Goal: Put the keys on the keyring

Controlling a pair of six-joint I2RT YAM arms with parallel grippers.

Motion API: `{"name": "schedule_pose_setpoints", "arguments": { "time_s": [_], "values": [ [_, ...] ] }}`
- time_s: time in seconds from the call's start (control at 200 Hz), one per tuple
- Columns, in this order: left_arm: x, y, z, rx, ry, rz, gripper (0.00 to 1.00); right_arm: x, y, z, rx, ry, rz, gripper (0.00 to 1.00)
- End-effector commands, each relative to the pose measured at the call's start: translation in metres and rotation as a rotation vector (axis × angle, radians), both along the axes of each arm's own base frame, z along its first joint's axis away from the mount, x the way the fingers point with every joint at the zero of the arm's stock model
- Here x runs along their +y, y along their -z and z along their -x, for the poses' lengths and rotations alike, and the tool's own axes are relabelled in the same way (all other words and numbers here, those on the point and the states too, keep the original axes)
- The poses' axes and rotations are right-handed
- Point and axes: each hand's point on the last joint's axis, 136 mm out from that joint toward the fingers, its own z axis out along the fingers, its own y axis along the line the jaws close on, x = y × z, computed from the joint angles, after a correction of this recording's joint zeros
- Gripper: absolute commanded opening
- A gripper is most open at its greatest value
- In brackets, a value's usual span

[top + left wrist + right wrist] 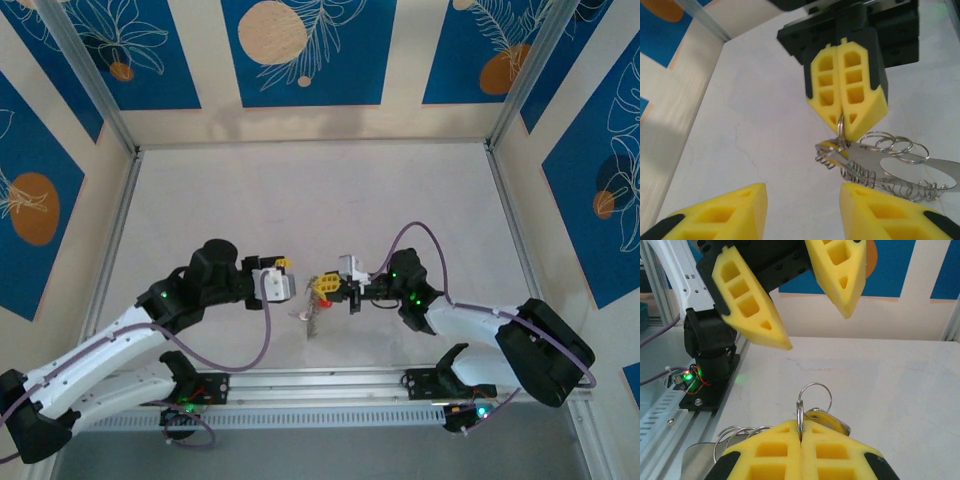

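My right fingers (775, 452) pinch shut on a thin grey metal wire ring (799, 411). My left fingers (715, 215) gape empty opposite.

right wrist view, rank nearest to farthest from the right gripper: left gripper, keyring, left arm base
1. keyring: clamped in the right gripper, centre bottom.
2. left gripper: above, facing it, open.
3. left arm base: far left, on the rail.
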Motion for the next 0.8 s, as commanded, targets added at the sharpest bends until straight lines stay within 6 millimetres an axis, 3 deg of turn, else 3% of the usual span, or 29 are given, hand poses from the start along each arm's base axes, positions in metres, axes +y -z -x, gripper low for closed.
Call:
{"name": "schedule_pose_setpoints", "arguments": {
  "time_s": [0.0,0.2,0.445,0.585,0.795],
  "values": [
    [-0.012,0.002,0.01,-0.012,0.123,-0.005,0.44,0.005,-0.015,0.003,-0.033,-0.055,-0.024,0.0],
    [-0.016,0.021,0.007,-0.003,0.187,-0.134,0.47,0.007,-0.015,0.005,-0.023,-0.076,-0.021,0.0],
    [-0.021,0.012,0.003,-0.071,0.216,-0.137,0.43,0.007,-0.015,0.006,-0.027,-0.077,-0.02,0.0],
    [-0.023,0.009,0.008,-0.079,0.247,-0.121,0.36,0.006,-0.015,0.006,-0.025,-0.078,-0.02,0.0],
    [-0.024,0.021,0.009,-0.055,0.262,-0.162,0.23,0.006,-0.015,0.006,-0.024,-0.075,-0.024,0.0]
  ]
}}
